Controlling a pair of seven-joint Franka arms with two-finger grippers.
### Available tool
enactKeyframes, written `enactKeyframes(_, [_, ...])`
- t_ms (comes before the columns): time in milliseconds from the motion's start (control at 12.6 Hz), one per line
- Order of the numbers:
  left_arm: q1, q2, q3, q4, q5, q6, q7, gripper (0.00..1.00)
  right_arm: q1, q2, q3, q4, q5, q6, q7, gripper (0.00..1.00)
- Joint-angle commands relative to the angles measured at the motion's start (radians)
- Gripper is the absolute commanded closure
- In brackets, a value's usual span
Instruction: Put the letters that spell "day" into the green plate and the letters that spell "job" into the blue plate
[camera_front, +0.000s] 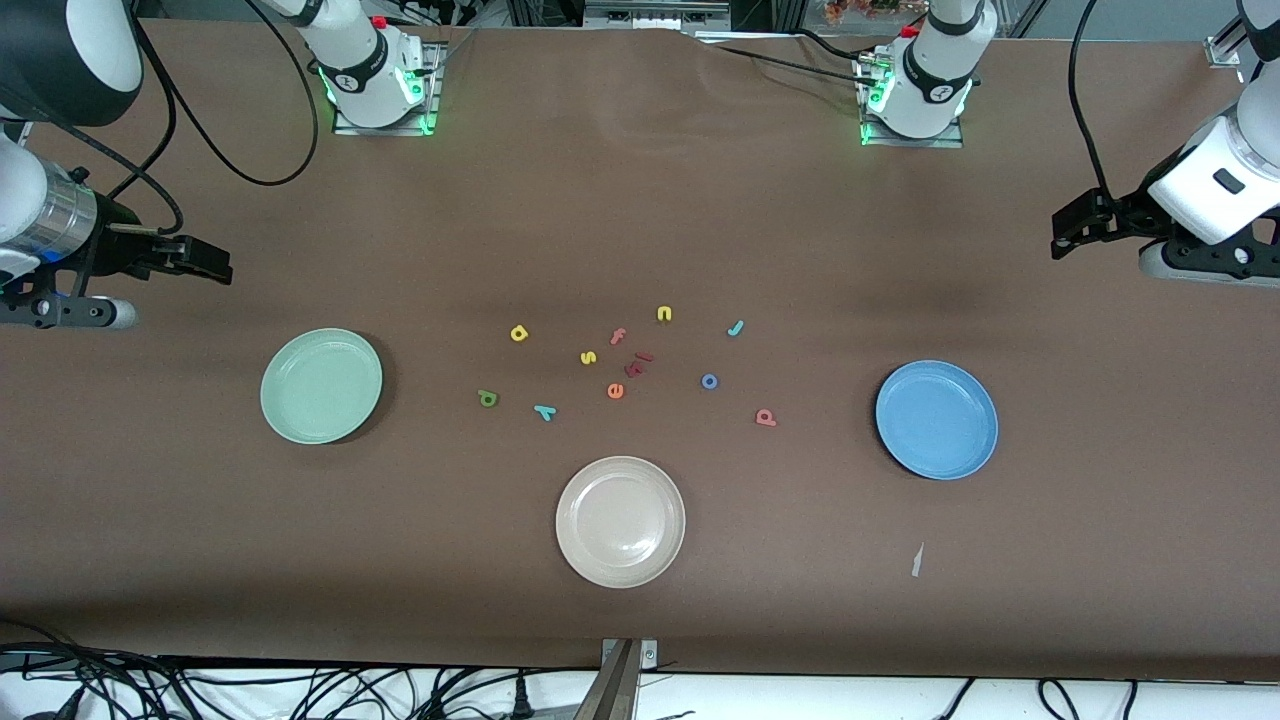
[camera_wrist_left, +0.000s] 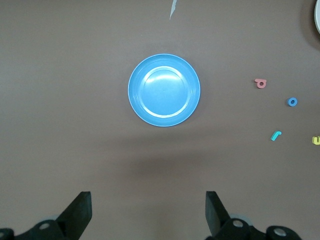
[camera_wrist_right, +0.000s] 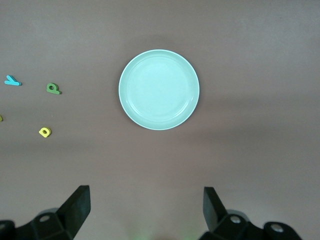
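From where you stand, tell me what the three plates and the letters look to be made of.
Green plate, blue plate, beige plate: probably hard plastic or melamine. All three are one flat colour with a smooth moulded rim and a soft sheen; the blue and beige ones show glare spots.
Letters, such as the yellow a and blue o: likely foam or soft plastic, matte and chunky, though too small to be sure.

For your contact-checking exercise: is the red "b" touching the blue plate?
Apart. The left wrist view shows bare table between the red "b" and the blue plate.
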Motion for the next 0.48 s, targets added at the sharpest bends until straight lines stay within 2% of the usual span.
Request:
enactKeyframes(0, [0.001, 0.009, 0.001, 0.028, -0.029, -0.023, 0.006, 0.0, 0.002, 0.004, -0.003, 0.014, 0.012, -0.002, 0.008, 0.0])
enactKeyframes(397, [-0.005, 0.009, 0.001, 0.028, -0.029, -0.023, 0.003, 0.0, 0.002, 0.004, -0.002, 0.014, 0.012, -0.002, 0.008, 0.0])
